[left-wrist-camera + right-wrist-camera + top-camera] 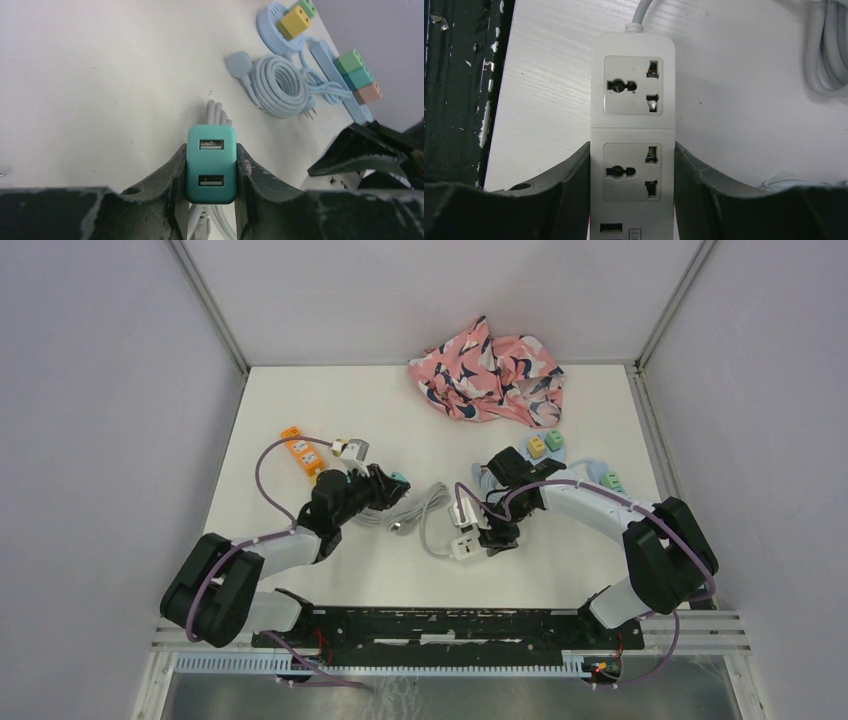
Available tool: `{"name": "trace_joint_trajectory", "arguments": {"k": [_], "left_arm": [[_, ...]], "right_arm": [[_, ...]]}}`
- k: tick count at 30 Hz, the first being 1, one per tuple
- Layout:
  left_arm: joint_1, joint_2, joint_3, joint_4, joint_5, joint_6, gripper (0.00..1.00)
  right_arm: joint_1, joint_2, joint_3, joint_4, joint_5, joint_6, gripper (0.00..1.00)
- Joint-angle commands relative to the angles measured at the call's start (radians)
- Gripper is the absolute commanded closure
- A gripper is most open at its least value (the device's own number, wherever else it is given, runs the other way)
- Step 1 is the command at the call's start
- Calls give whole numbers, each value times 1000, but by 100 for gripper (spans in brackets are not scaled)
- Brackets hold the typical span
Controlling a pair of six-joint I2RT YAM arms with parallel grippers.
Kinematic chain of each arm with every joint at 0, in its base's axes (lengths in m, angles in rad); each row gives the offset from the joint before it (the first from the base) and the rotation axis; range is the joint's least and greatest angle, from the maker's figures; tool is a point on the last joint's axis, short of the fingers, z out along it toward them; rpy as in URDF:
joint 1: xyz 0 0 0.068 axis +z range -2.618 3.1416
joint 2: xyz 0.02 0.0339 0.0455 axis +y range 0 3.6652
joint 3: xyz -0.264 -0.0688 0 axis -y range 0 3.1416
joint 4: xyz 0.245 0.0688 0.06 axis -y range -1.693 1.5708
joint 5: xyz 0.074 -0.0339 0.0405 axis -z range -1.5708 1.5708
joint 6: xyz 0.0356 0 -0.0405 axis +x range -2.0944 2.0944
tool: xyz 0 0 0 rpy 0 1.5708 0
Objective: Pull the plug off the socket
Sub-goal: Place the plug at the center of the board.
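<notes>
Between the fingers of my left pincer (211, 150) sits the plug (211, 172), a teal block with two USB ports facing the wrist camera. Both fingers press its sides, so this pincer is narrow and clamped on the plug. The plug is held above the table (100, 75), apart from the socket, with grey cable (216, 112) lying beneath it.

At my right pincer (631, 155), the fingers flank the socket (633, 90), a white strip lying flat on the table. Each finger touches one long side at the second outlet. This pincer is partly closed and grips the strip. The two outlets in view show bare contact holes. A white cord (639, 15) leaves the strip's far end.

From above, the grey cable lies coiled between plug and socket.

Beyond the plug lie a blue coil (280, 85) and a blue bar (330, 60) carrying coloured adapters. A pink cloth (490, 370) lies at the far edge.
</notes>
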Motion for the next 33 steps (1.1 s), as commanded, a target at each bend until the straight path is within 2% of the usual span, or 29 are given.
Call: {"name": "trace_joint_trajectory", "arguments": {"k": [1, 9, 18, 23, 27, 33], "left_arm": [[70, -25, 30, -10, -16, -171, 97], [127, -38, 105, -236, -172, -236, 97], [140, -58, 211, -480, -458, -261, 95], [149, -30, 279, -575, -558, -272, 92], [163, 3, 328, -635, -638, -296, 84], [196, 69, 374, -643, -659, -314, 84]], "right_arm": [[-2, -21, 16, -3, -9, 5, 98], [-3, -17, 16, -6, -8, 4, 98], [-4, -14, 17, -8, -8, 2, 98], [-3, -14, 19, -9, -8, 1, 98], [-3, -14, 17, -9, -8, 0, 98], [-4, -13, 19, -14, -8, -3, 98]]}}
